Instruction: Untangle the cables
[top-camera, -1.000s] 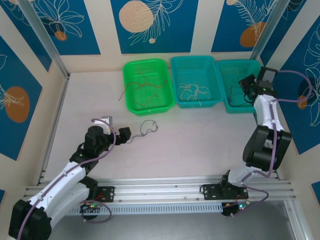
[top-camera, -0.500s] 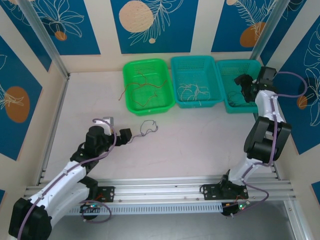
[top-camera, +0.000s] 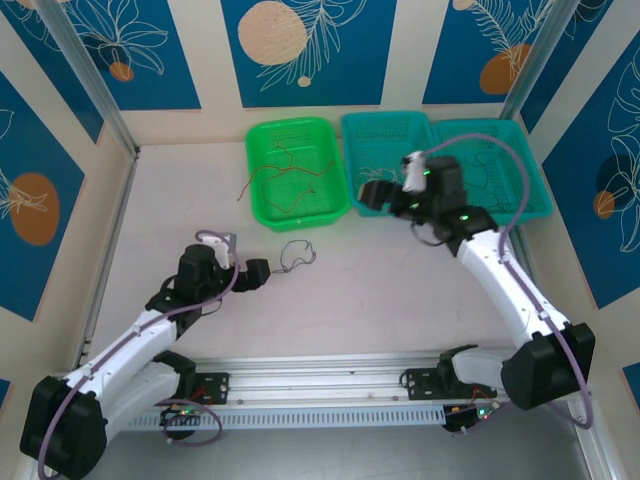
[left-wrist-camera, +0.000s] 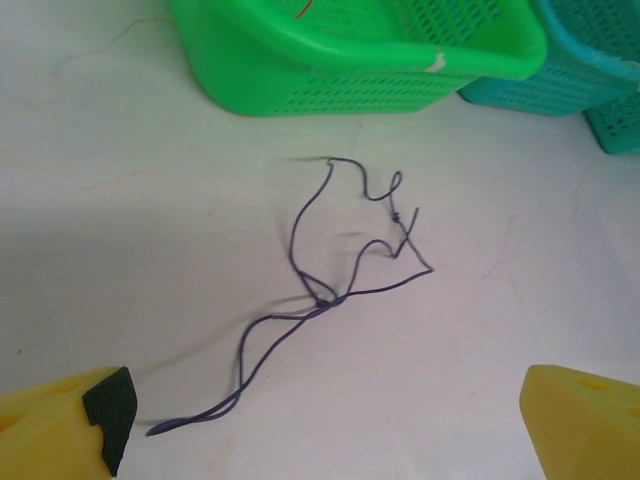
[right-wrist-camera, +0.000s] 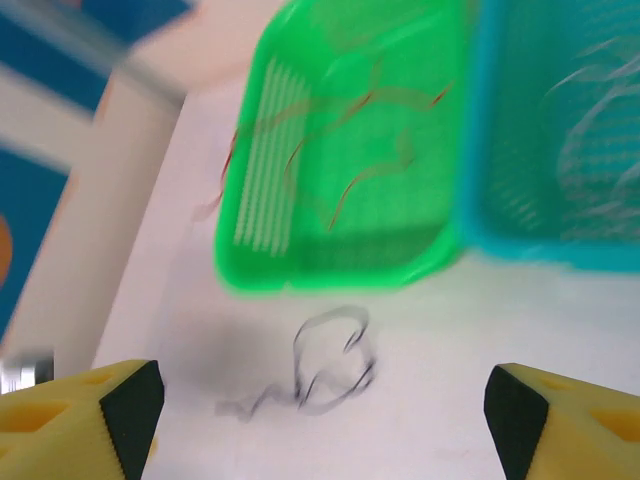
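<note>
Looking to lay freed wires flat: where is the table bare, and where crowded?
Bare: the table left of the green basket, and the middle stretch between the purple cable and the right arm. Crowded: the back row, with the teal baskets beside the green one, and around that cable near the left hand.

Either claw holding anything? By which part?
Nothing held: left claw open, purple cable lying loose on the table ahead of it; right claw open, empty.
</note>
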